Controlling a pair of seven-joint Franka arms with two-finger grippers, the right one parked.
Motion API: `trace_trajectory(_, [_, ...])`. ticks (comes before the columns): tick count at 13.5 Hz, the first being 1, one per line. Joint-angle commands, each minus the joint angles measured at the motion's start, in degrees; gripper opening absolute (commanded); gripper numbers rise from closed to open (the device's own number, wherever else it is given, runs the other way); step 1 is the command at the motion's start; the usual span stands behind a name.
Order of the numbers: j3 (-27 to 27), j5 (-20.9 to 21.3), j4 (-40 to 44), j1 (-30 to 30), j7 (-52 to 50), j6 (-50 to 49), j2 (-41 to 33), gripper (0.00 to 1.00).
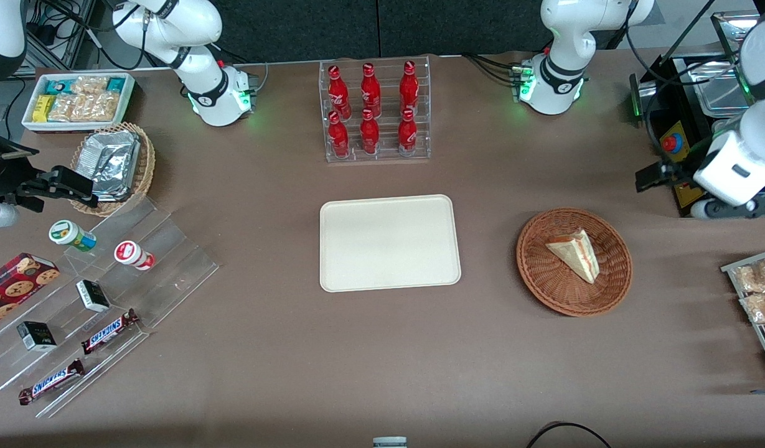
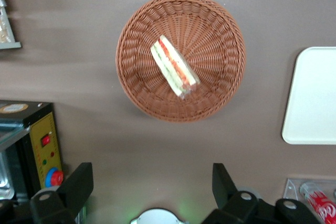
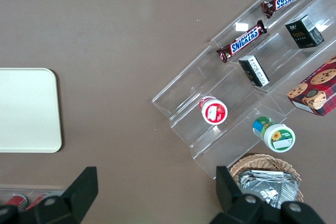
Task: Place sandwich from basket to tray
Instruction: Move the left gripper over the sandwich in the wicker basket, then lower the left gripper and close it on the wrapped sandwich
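So the sandwich (image 1: 575,254) is a small triangular wedge of pale bread, sitting inside the basket (image 1: 544,274), roughly in the middle of it. From the wrist view you can see its cut edge (image 2: 175,67) facing up, with a red-orange stripe and a bit of green along it. The basket itself is round, shallow, reddish-brown woven wicker (image 2: 142,30), flat on the brown tabletop toward the working arm's end. The tray (image 1: 357,267) is a flat cream-beige rectangle with rounded corners and a low rim, with nothing on it, lying near the middle of the tabletop, beside the basket but not touching it. The end effector (image 2: 152,187) hangs above the tabletop, off the basket's edge, fingers spread wide.
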Motion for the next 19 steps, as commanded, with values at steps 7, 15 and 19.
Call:
trace_trajectory(7, [-0.21, 0.86, -15.68, 0.15, -14.53, 18.26, -0.16, 1.0])
trace_trajectory(15, [-0.29, 0.95, -25.89, -0.64, -30.8, 34.44, 3.52, 1.0])
trace_trajectory(19, [-0.47, 0.95, -29.75, -0.73, -33.53, 41.55, 5.29, 1.0])
